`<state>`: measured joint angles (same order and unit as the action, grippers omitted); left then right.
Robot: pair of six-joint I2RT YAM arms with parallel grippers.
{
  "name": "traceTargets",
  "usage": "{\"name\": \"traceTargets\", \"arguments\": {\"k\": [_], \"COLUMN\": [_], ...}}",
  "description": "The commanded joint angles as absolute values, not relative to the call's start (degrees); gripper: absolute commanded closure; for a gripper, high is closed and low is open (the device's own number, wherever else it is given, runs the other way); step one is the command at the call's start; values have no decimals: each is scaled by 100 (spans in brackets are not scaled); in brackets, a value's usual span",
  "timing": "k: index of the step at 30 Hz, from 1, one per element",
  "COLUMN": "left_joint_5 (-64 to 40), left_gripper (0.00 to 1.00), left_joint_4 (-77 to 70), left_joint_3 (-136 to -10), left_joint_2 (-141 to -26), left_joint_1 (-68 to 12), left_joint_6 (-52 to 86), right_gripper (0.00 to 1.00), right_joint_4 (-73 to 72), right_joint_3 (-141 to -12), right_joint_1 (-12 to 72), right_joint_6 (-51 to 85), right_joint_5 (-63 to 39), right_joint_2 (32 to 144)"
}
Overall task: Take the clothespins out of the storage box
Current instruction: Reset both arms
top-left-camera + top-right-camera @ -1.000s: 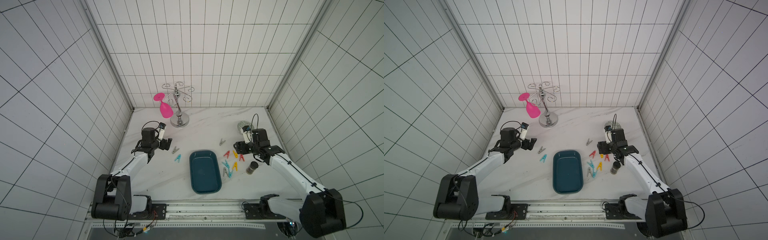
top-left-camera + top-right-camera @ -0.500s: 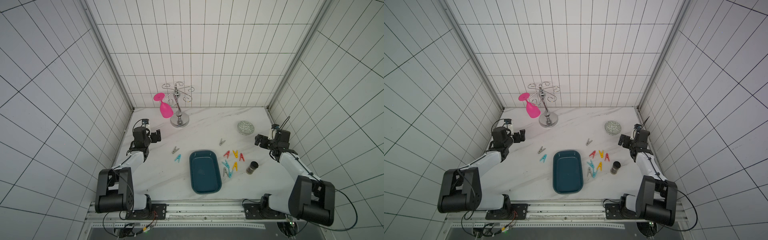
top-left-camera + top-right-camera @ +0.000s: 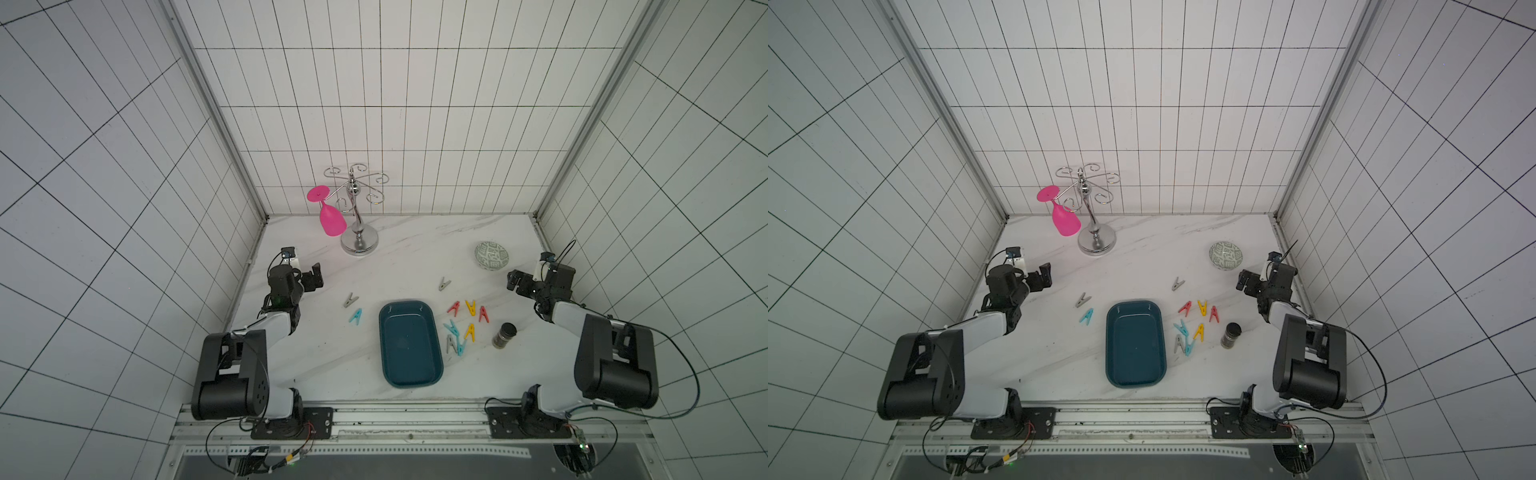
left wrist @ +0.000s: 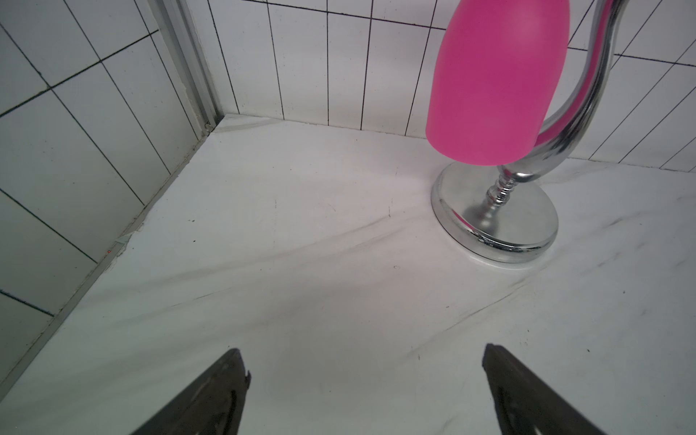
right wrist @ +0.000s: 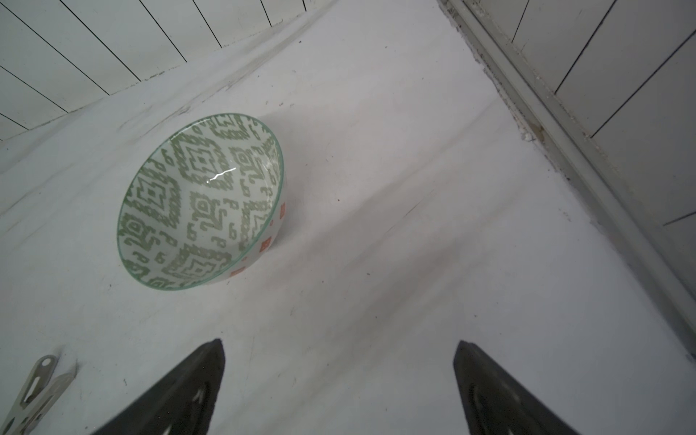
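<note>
Both arms have retracted from the shallow dark teal plastic storage box (image 3: 409,349). I confirm the left gripper (image 3: 312,278) and right gripper (image 3: 514,283) stand open, holding nothing. The box is empty. All the small coloured plastic clothespins (image 3: 470,307) lie beside it, so I judge the task complete.

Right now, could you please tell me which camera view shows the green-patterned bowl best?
The right wrist view: the bowl is seen from close up, with its green pattern and empty inside clear. Both top views show it only small and far off. The left wrist view does not show it.
</note>
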<state>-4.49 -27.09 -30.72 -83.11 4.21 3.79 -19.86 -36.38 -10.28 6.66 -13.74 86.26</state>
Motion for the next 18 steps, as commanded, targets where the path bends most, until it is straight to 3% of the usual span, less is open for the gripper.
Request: {"name": "traceTargets", "arguments": {"k": [1, 8, 13, 17, 18], "left_joint_5": [-620, -399, -748, -873, -853], "left_gripper": [2, 1, 1, 2, 2], "left_joint_4": [-3373, -4247, -7566, -6559, -6237], "left_joint_3": [-2905, -2347, -1256, -1274, -1353], "left_joint_2": [-8461, -8407, -9378, -8810, -8683], "left_joint_1": [245, 71, 72, 68, 68], "left_joint_6": [187, 48, -75, -168, -167], "right_gripper": [2, 2, 1, 2, 1], "right_joint_4": [-2885, -4173, -4516, -5970, -5584], "right_joint_3": [-3414, -2662, -2470, -1909, -1972], "right_joint_1": [-1039, -692, -649, -589, -584], "right_joint_6": [730, 223, 210, 212, 197], "right_joint_5": [-1328, -1422, -1310, -1219, -1157], "right_joint_2": [8666, 8592, 8591, 8929, 8754]}}
